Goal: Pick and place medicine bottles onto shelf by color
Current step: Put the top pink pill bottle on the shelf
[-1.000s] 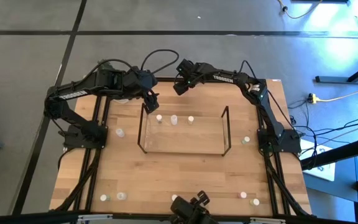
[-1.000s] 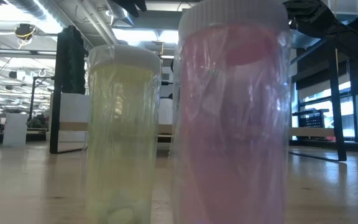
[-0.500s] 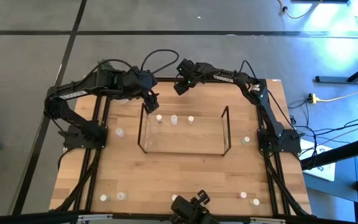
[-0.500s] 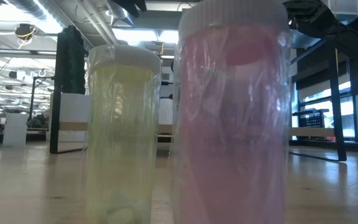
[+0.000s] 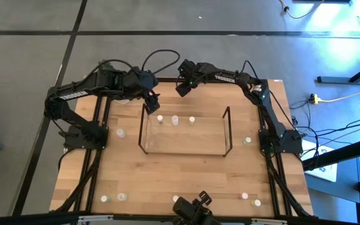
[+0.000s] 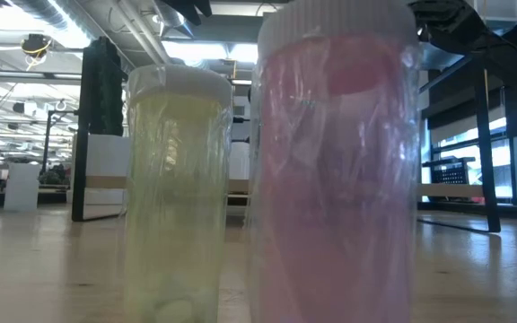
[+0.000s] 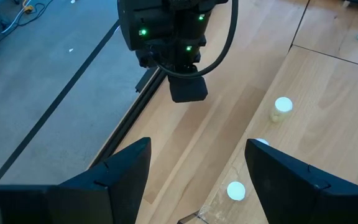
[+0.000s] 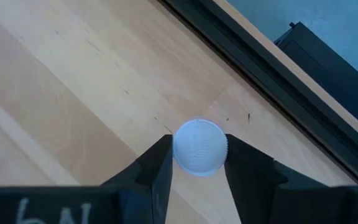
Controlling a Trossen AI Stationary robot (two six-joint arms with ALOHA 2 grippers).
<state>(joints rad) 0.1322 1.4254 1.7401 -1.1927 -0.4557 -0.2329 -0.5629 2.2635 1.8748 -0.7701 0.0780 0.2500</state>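
- Right wrist view is showing the right end effector (image 8: 199, 163) gripping a white-capped medicine bottle (image 8: 200, 147) by its sides, above the surface (image 8: 61, 93).
- It is hovering near the far edge, just behind the shelf (image 5: 185, 150).
- I'd advise carrying it level over the rim, lowering beside matching bottles.
- Left end effector (image 7: 196, 167) is waiting wide apart, holding nothing, at the shelf's far-left corner.

Two close bottles (image 6: 330, 179) filling the low view, partly hiding the table, shelf, arms
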